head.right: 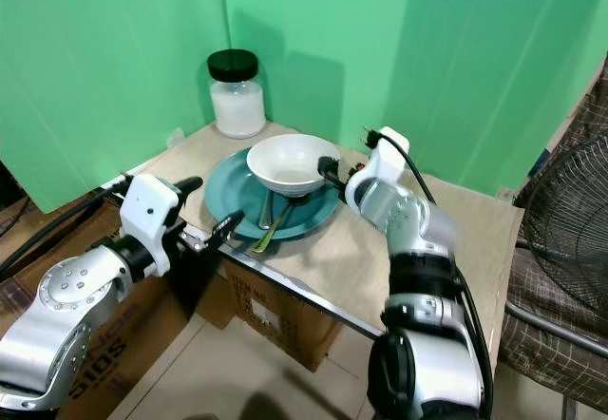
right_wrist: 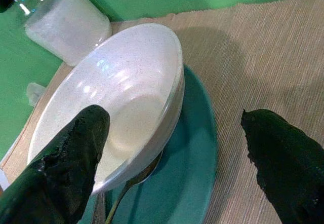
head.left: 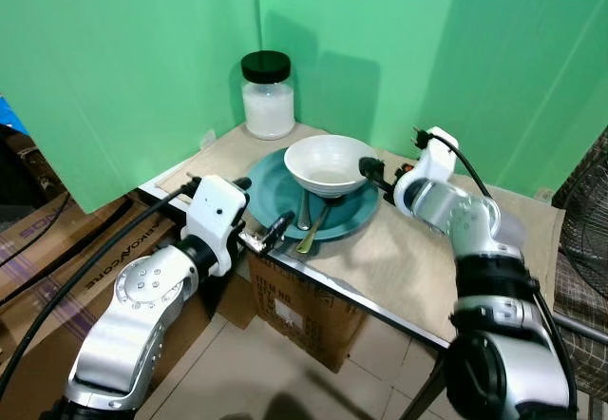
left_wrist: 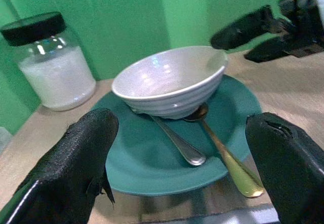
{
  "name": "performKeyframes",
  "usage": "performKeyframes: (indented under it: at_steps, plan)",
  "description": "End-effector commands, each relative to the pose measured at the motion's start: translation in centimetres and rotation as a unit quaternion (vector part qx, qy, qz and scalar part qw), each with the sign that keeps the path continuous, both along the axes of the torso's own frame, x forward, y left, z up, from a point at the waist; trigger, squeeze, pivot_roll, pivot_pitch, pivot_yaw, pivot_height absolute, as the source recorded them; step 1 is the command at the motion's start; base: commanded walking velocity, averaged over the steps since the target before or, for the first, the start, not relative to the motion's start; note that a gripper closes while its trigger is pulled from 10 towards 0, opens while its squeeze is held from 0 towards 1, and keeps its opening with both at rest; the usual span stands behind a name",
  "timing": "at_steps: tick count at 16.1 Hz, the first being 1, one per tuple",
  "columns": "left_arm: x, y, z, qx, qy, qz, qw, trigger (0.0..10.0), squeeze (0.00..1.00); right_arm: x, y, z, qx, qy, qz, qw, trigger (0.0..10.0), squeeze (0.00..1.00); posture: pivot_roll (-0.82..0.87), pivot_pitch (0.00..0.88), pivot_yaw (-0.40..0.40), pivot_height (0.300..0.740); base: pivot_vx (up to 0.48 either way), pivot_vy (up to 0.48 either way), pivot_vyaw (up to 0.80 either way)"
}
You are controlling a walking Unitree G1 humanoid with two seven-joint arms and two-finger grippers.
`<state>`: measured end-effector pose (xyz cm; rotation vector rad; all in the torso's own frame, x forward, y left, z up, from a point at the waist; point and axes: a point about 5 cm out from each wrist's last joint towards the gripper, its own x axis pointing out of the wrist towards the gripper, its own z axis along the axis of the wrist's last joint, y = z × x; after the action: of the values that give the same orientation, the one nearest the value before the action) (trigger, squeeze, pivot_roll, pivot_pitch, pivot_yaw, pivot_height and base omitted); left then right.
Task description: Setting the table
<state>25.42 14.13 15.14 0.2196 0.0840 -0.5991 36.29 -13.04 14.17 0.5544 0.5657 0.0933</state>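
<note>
A white bowl (head.left: 328, 162) rests tilted on a teal plate (head.left: 271, 190), propped on a silver spoon (left_wrist: 179, 145) and a gold spoon (left_wrist: 228, 158) whose bowls lie under it. My right gripper (head.left: 379, 179) is open at the bowl's right rim. In the right wrist view one of its fingers (right_wrist: 71, 153) hangs over the bowl's inside and the other stays outside above the mat. At the plate's near-left edge my left gripper (head.left: 261, 205) is open and faces the plate and spoon handles, holding nothing.
A black-lidded glass jar (head.left: 268, 97) of white powder stands at the back left corner. The beige mat (head.left: 418, 258) covers the small table, which ends close to the plate's front. Cardboard boxes (head.left: 304, 315) sit below, green screens behind, a fan (head.right: 570, 239) on the right.
</note>
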Motion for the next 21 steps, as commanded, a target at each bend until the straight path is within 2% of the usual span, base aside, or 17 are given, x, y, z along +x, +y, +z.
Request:
performKeyframes:
  at_steps: [1,2,3,4,5,6,7,21]
  plan:
    - [-0.2,0.0,0.2,0.004,-0.002,-0.007,1.000,10.0,0.00,0.5,0.3,0.1,0.012,0.010,-0.008,1.000,10.0,0.00,0.10,0.000,0.003,0.740,0.000,0.000,0.00]
    - [-0.2,0.0,0.2,0.004,-0.002,-0.007,1.000,10.0,0.00,0.8,0.6,0.1,0.015,0.010,-0.008,1.000,10.0,0.00,0.10,0.000,0.000,0.740,0.000,0.000,0.00]
    - [-0.3,0.0,0.2,0.005,-0.001,-0.007,1.000,10.0,0.00,0.9,1.0,0.2,0.037,0.011,-0.007,0.999,8.0,0.00,0.10,0.000,0.001,0.740,0.000,0.000,0.00]
    - [-0.3,0.1,0.2,0.006,-0.001,-0.008,1.000,10.0,0.00,1.1,1.7,0.3,0.051,0.011,-0.003,0.999,4.7,0.00,0.10,0.000,-0.001,0.740,0.000,0.000,0.00]
    - [-0.3,0.1,0.2,0.006,-0.001,-0.008,1.000,10.0,0.00,1.3,2.0,0.3,0.057,0.012,0.000,0.998,4.7,0.00,0.10,0.000,-0.001,0.740,0.000,0.000,0.00]
    - [-0.3,0.1,0.2,0.006,-0.001,-0.007,1.000,10.0,0.00,1.4,2.2,0.3,0.059,0.014,-0.002,0.998,0.4,0.00,0.10,0.000,-0.003,0.740,0.000,0.000,0.00]
    - [-0.3,0.1,0.2,0.006,-0.001,-0.007,1.000,10.0,0.00,1.4,2.5,0.2,0.062,0.014,0.001,0.998,0.0,0.00,0.10,0.000,-0.003,0.740,0.000,0.000,0.00]
    - [-0.1,-0.2,0.3,0.007,-0.004,-0.008,1.000,10.0,0.00,2.0,2.4,0.2,0.056,0.006,0.008,0.998,0.0,0.00,0.10,0.000,-0.005,0.740,0.000,0.000,0.00]
